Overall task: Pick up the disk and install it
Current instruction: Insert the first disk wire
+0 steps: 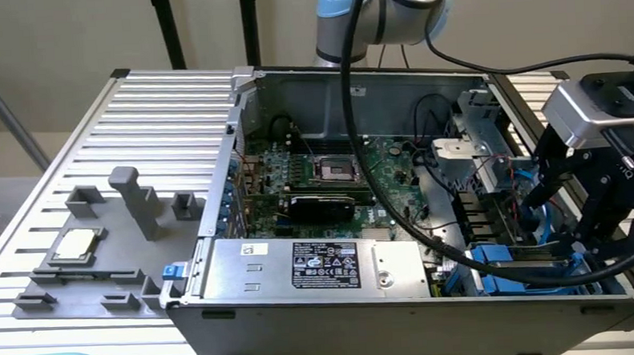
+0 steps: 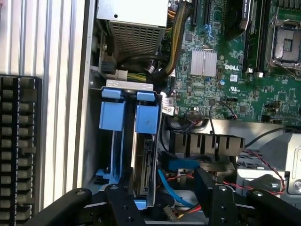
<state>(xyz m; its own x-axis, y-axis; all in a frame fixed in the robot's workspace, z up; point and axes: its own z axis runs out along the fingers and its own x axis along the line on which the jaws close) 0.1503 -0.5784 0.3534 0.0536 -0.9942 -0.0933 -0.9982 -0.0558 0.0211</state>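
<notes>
Slatted aluminium tabletop [image 1: 153, 96] carries the whole job, with a pale wall behind. Towards its near corner on the exterior view's left sits a grey fixture [image 1: 95, 235] with a small square CPU chip [image 1: 72, 246] resting on it, well apart from the work.

Just beside the fixture lies an open computer case [image 1: 409, 322]. Along its near wall is the boxed power supply [image 1: 299, 266] with a black label. In the case's near corner on the exterior view's right is the drive bay [image 2: 127, 84], and the disk [image 2: 143, 165] is there, standing on edge in one slot with its blue carrier bracket [image 2: 146, 117] at the end nearest the power supply. An empty-looking second blue carrier [image 2: 113, 115] sits just beside it in the next slot.

The gripper [image 1: 565, 223] hangs over that same corner. Its black fingers [image 2: 117, 202] stand wide, one on either flat side of the disk, and they grip nothing; the disk lies between them, nearer one finger than the other, with a clear gap on the far side.

By my judgement the disk's long axis runs along the bay from the blue bracket end towards the gripper, so the fingers span its thin dimension. It looks already seated in its slot.

Beyond the bay the green motherboard [image 1: 328, 177] covers the case floor, its bare CPU socket [image 1: 335, 170] near the middle. The robot arm [image 1: 395, 6] rises past the case's far wall.
</notes>
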